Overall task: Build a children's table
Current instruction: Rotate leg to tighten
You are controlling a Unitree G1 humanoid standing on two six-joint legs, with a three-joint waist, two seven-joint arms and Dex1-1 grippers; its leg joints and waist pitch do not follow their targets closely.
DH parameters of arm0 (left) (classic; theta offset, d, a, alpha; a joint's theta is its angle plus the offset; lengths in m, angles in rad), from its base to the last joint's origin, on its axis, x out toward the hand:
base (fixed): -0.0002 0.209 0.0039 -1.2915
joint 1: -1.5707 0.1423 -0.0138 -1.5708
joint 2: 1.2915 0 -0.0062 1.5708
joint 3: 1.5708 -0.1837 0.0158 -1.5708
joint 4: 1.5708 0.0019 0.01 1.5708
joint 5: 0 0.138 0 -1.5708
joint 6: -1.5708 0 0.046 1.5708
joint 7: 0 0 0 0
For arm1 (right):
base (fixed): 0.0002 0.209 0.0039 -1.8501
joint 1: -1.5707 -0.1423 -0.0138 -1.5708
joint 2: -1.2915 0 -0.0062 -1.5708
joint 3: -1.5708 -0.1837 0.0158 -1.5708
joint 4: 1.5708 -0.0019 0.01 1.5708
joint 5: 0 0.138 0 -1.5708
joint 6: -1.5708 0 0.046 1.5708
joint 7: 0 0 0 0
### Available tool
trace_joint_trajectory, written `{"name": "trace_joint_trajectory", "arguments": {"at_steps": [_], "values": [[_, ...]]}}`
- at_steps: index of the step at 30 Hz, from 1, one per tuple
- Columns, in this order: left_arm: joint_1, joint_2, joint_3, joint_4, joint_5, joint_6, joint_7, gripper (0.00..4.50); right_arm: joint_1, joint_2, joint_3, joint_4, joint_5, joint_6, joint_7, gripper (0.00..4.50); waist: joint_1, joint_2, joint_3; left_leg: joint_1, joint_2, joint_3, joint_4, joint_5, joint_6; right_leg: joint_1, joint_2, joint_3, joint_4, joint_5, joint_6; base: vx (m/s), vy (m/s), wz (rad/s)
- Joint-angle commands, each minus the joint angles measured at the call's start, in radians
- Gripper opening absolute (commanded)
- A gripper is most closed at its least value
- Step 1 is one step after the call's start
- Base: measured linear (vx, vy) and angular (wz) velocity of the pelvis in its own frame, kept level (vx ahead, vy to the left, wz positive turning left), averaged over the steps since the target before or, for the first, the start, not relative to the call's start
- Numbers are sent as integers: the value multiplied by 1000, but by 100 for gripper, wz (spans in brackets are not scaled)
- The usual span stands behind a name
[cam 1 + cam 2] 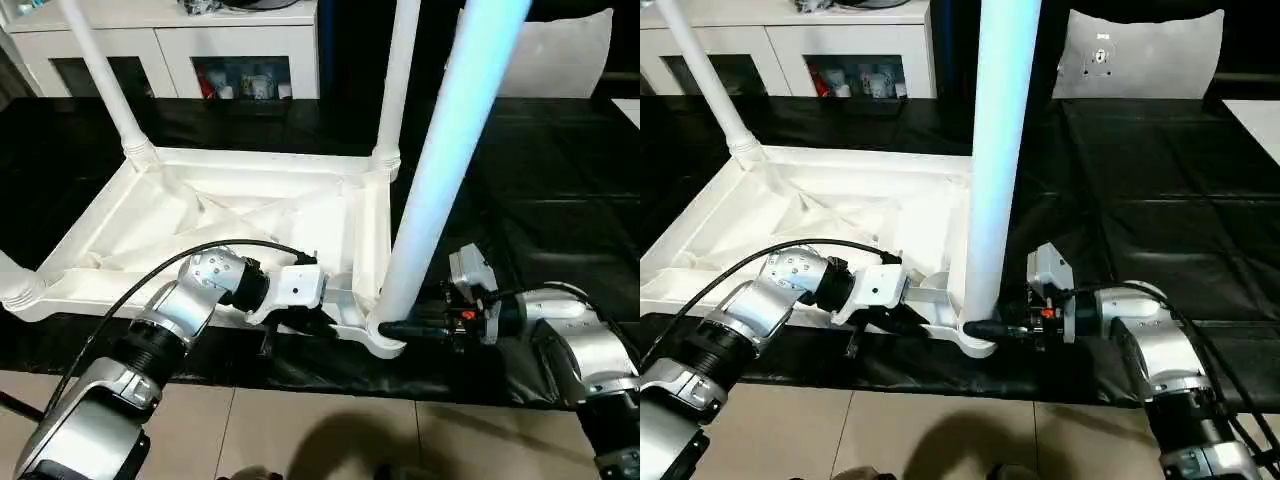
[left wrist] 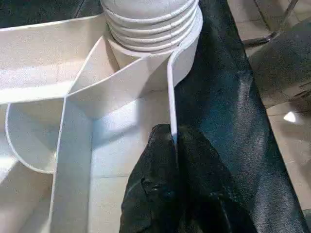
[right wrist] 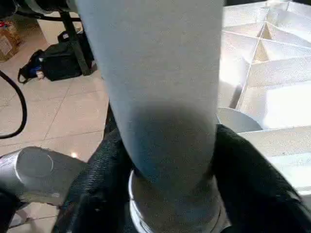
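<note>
Clearly the step in hand is seating a leg (image 1: 440,170) in the near corner socket (image 1: 385,338) of the upturned table top (image 1: 250,215), which lies ribbed side up on a black sheet (image 1: 560,210) with two legs standing in its far corners and another collar at the left edge. Down low, the right gripper (image 1: 415,328) has its fingers (image 3: 243,165) wrapped around the leg just above the flared collar — they hug it on both sides, though whether they press hard enough to hold it I cannot tell. The left gripper (image 2: 172,160) is pinched tight on the thin rim wall of the top just beside that socket, its fingers pressed together with the wall between them. To do this well, the leg, which leans a little in the left eye view, should probably be brought square to the top before any twisting or pushing, or the ribbed end may bind in the socket. The left grip looks like the anchor — it should keep the top from sliding or spinning on the sheet while the right hand works.
</note>
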Motion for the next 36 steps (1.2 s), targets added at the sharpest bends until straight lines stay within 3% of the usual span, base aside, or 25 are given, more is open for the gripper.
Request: {"name": "trace_joint_trajectory", "arguments": {"at_steps": [1, 11, 14, 17, 18, 20, 21, 23, 24, 25, 27, 28, 29, 30, 31, 32, 34, 36], "values": [[7, 21, -31, -2, 28, -8, -30, 0, -6, -11, 17, 0, 10, 14, 34, 219, 2, -17, -82, 0, 44, -7, -57, -83, 133, 64, -72, 39, -63, -262, -184, 0, 0, 0], [14, -7, -5, -22, -12, 77, -13, 0, 53, 19, 29, -81, 47, 96, -11, 199, 4, -12, -78, 1, 45, -8, -59, -84, 133, 63, -71, 39, -64, -256, -185, 0, 0, 0], [8, -33, 9, -37, -16, 140, 31, 0, 74, 69, 18, -100, 31, 132, -124, 199, 2, -13, -72, 2, 41, -8, -63, -114, 118, 61, -72, 38, -73, -320, -171, 0, 0, 0], [-14, -83, 34, -32, -8, 208, 137, 0, 70, 158, -4, -84, -28, 170, -336, 199, -17, -15, -59, 4, 33, -10, -69, -175, 73, 57, -69, 33, -88, -463, -126, 0, 0, 0], [-31, -124, 52, -18, 0, 243, 218, 0, 63, 220, -22, -71, -58, 183, -463, 199, -24, -14, -55, 14, 27, -10, -68, -215, 55, 51, -69, 27, -102, -558, -94, 0, 0, 0], [-37, -138, 57, -13, 2, 253, 244, 0, 61, 241, -28, -68, -64, 186, -502, 199, -35, -15, -55, 18, 22, -11, -66, -228, 43, 49, -71, 27, -109, -597, -74, 0, 0, 0], [-60, -189, 79, 11, 8, 288, 340, 0, 60, 303, -33, -64, -85, 190, -600, 199, -52, -16, -53, 12, 22, -17, -71, -255, 43, 51, -66, 22, -112, -613, -55, 0, 0, 0], [-80, -232, 96, 31, 9, 319, 415, 0, 52, 359, -39, -56, -102, 190, -687, 199, -69, -16, -54, 20, 18, -19, -67, -294, 44, 44, -65, 17, -119, -635, -49, 0, 0, 0], [-109, -283, 119, 65, 14, 348, 513, 0, 18, 440, -70, -20, -112, 198, -829, 199, -80, -11, -50, 16, 17, -20, -69, -304, 48, 42, -65, 15, -122, -638, -48, 0, 0, 0], [-110, -285, 120, 66, 14, 349, 516, 0, 17, 443, -72, -18, -112, 199, -834, 199, -80, -11, -50, 16, 17, -20, -69, -304, 48, 42, -65, 15, -122, -638, -48, 0, 0, 0], [-141, -337, 153, 100, 18, 357, 623, 0, -44, 502, -100, 47, -158, 199, -993, 199, -111, -5, -56, 14, 17, -27, -70, -332, 55, 50, -65, -1, -126, -587, -58, 0, 0, 0], [-150, -355, 165, 109, 20, 358, 655, 0, -63, 518, -107, 66, -162, 182, -1011, 199, -115, -3, -58, 13, 19, -28, -72, -333, 61, 53, -66, -5, -126, -563, -66, 0, 0, 0], [-150, -355, 165, 109, 20, 358, 655, 0, -63, 518, -107, 66, -162, 182, -1011, 199, -121, 8, -59, 11, 22, -29, -74, -338, 65, 55, -70, -7, -123, -535, -75, 0, 0, 0], [-160, -374, 178, 117, 26, 361, 684, 0, -80, 542, -129, 82, -150, 160, -1031, 199, -129, 2, -62, 3, 28, -32, -77, -333, 77, 62, -73, -7, -120, -474, -89, 0, 0, 0], [-162, -376, 179, 118, 26, 360, 686, 0, -81, 545, -134, 84, -147, 158, -1034, 234, -130, 4, -68, 3, 29, -29, -75, -297, 92, 61, -77, 0, -114, -393, -118, 0, 0, 0], [-166, -382, 180, 122, 29, 361, 691, 0, -83, 555, -149, 87, -139, 149, -1043, 255, -133, 3, -70, -5, 31, -27, -75, -261, 111, 66, -79, 4, -104, -319, -151, 0, 0, 0], [-164, -374, 173, 123, 35, 360, 685, 0, -71, 549, -152, 81, -152, 142, -1036, 272, -134, -4, -73, -4, 29, -22, -71, -241, 138, 64, -78, 5, -101, -288, -171, 0, 0, 0], [-151, -353, 157, 114, 37, 341, 647, 0, -54, 531, -159, 74, -158, 137, -1028, 280, -137, -8, -73, -9, 27, -20, -69, -226, 151, 67, -82, 2, -101, -313, -173, 0, 0, 0]]}}
